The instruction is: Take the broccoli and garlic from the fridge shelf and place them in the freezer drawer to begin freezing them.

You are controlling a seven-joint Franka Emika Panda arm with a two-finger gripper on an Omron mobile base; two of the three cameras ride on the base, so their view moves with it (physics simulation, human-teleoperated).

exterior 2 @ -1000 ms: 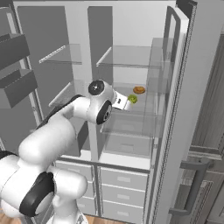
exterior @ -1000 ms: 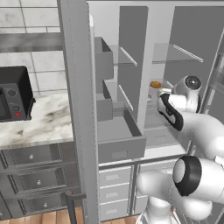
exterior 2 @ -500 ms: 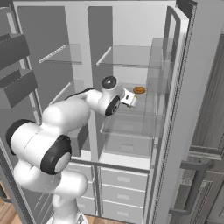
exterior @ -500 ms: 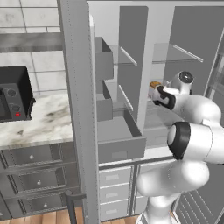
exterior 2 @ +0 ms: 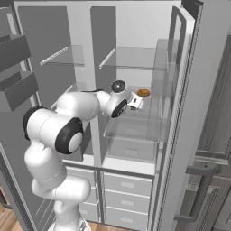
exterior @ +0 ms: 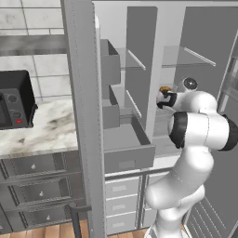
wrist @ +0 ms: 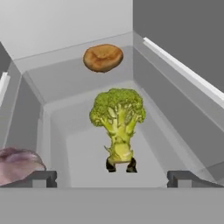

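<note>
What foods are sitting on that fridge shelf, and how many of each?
Broccoli: 1
Garlic bulb, at the hand view's edge: 1
Orange-brown rounded food item: 1
Total: 3 foods on the glass fridge shelf.

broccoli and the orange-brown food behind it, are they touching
Apart. The hand view shows bare shelf between the broccoli and the orange-brown food item farther back on the fridge shelf. The jaws stand open, short of the broccoli.
</note>
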